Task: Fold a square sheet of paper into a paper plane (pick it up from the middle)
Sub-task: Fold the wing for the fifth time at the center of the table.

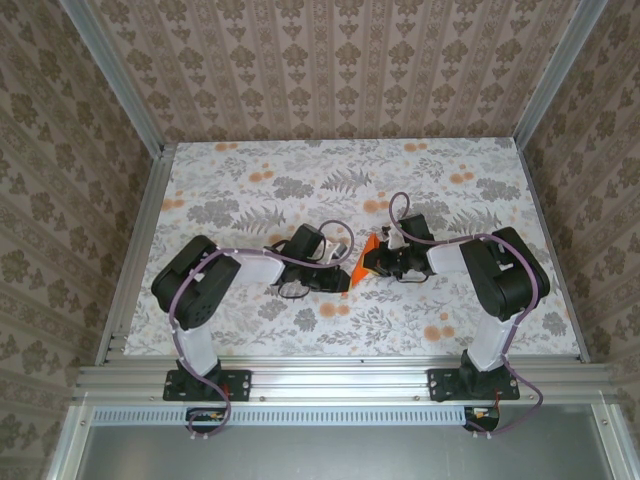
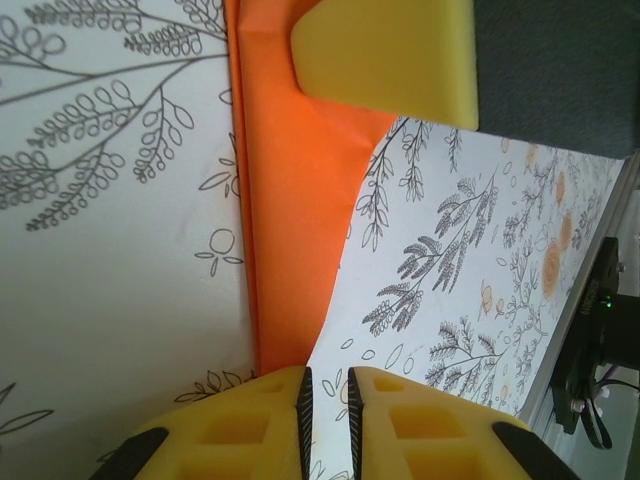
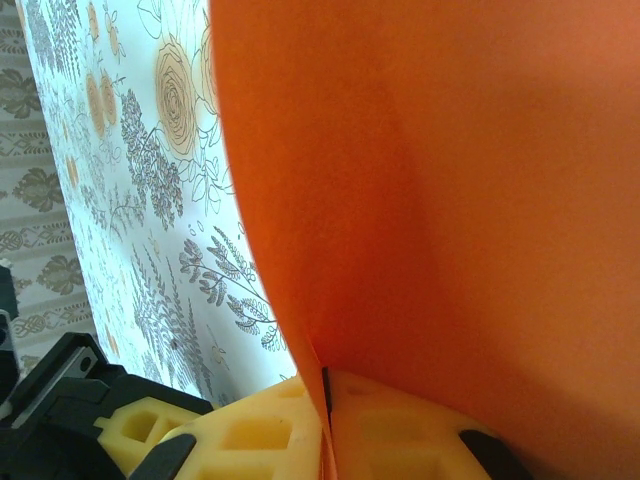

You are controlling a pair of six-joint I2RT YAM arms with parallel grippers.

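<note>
The bright orange sheet of paper, folded to a narrow creased shape, is held up just above the middle of the table. My right gripper is shut on it; in the right wrist view the paper runs down into the closed jaws of the right gripper. In the left wrist view the paper is a long strip, and its near tip ends at the left gripper's left finger. My left gripper stands open by a narrow gap with only tablecloth showing between the pads. The right gripper's finger sits on the strip's far end.
A floral tablecloth covers the table. Aluminium rails frame the left, right and near edges, with patterned walls behind. Both arms reach inward and nearly meet at the centre. There is free room at the back and on both sides.
</note>
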